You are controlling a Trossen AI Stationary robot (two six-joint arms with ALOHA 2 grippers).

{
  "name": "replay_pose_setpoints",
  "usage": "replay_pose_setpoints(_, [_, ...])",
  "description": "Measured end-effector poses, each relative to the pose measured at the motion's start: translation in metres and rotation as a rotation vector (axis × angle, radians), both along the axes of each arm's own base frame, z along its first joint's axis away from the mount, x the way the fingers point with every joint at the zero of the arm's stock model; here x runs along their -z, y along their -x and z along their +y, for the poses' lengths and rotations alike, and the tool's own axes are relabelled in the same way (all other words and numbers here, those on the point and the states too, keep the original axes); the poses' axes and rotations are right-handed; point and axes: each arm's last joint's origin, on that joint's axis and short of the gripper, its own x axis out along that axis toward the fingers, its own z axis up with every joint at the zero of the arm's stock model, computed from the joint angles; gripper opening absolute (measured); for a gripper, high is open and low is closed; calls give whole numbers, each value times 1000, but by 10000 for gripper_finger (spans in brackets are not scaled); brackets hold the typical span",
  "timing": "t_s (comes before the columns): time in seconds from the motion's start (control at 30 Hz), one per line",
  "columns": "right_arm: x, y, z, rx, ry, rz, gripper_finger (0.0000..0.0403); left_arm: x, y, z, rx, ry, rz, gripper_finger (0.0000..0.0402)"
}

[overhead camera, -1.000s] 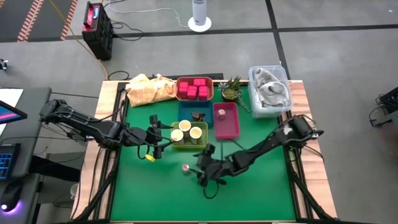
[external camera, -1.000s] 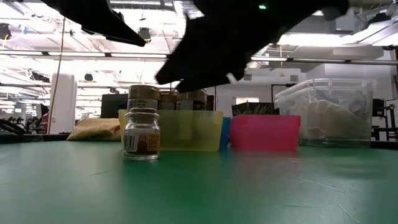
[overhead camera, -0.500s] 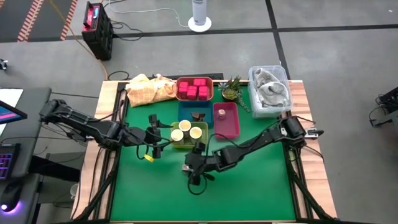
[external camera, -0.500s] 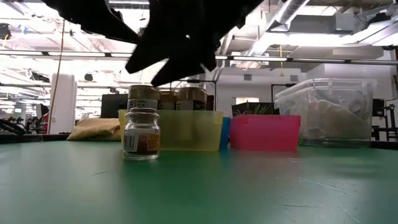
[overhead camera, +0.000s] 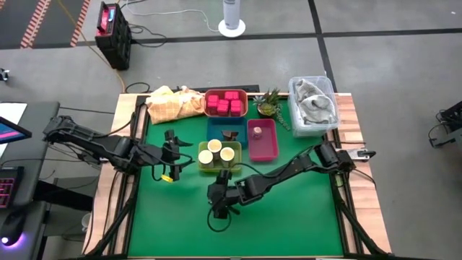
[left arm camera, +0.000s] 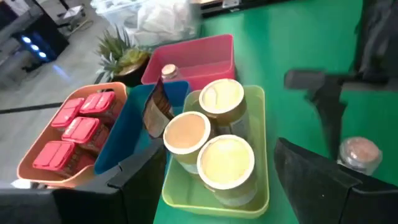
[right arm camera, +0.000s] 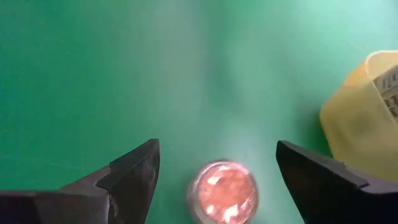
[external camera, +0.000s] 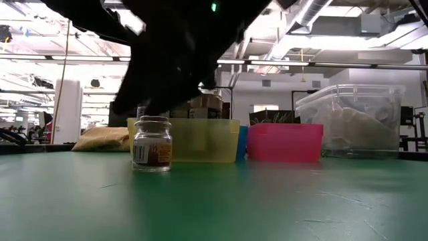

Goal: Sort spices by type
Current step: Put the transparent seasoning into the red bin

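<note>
My right gripper [right arm camera: 214, 171] hangs wide open and empty above the small jar [right arm camera: 223, 192] beside the yellow tray [right arm camera: 364, 118]; glass looks slick, light, so I'd clasp its sides below the lid

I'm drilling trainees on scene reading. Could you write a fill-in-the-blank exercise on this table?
1. The yellow-green tray holds ___ round cream-topped jars.
2. The small glass jar with brownish contents stands on the ___ mat, outside every tray.
3. Above that jar hangs the ___ gripper, fingers open.
4. The bright pink boxy packets lie in the ___ tray.

Missing words: three; green; right; orange
</note>
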Motion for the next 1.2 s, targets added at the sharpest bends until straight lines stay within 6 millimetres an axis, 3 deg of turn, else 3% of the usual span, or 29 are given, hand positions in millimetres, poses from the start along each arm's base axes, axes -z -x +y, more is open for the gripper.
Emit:
replay_pose_setpoints(0.3, [8,1,-2,-5,6,49,331,1,-2,0,2,-23,12,283])
replay_pose_setpoints(0.8, [12,5,-2,-6,19,98,195,1,-2,0,1,-44,16,283])
replay_pose_setpoints(0.97, [12,6,-2,6,16,107,190,1,-2,0,1,-44,16,283])
replay_pose_setpoints(1.2, [-18,32,-4,63,40,206,192,1,-2,0,0,-40,15,283])
